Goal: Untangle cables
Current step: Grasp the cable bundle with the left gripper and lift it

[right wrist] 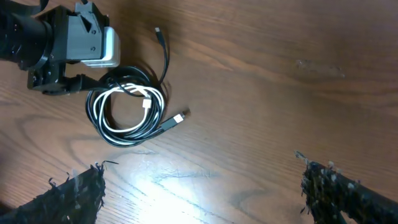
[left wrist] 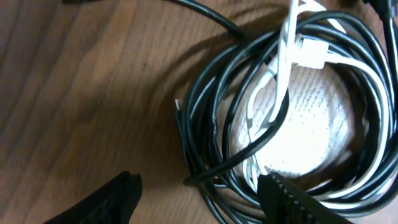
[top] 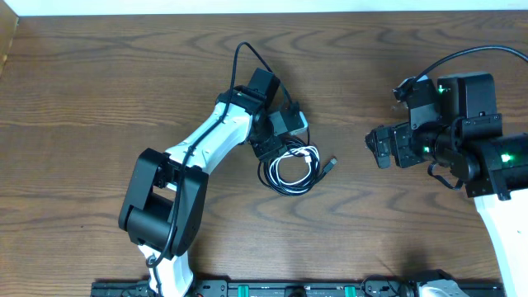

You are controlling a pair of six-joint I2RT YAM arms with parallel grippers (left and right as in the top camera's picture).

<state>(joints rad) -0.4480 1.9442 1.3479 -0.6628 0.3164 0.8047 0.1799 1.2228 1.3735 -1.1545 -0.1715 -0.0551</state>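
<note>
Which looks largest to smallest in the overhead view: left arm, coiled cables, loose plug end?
left arm
coiled cables
loose plug end
The arm is nearer the camera, but the order holds.

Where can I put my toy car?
Bare wood lies between the cables and the right hand, and on the table left of the left arm. It is crowded where the left hand sits over the cables.

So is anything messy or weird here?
Yes. The white cable is wound through the loops of the black cable, so both sit in one tangled coil instead of lying apart. Nothing looks broken or spilled.
</note>
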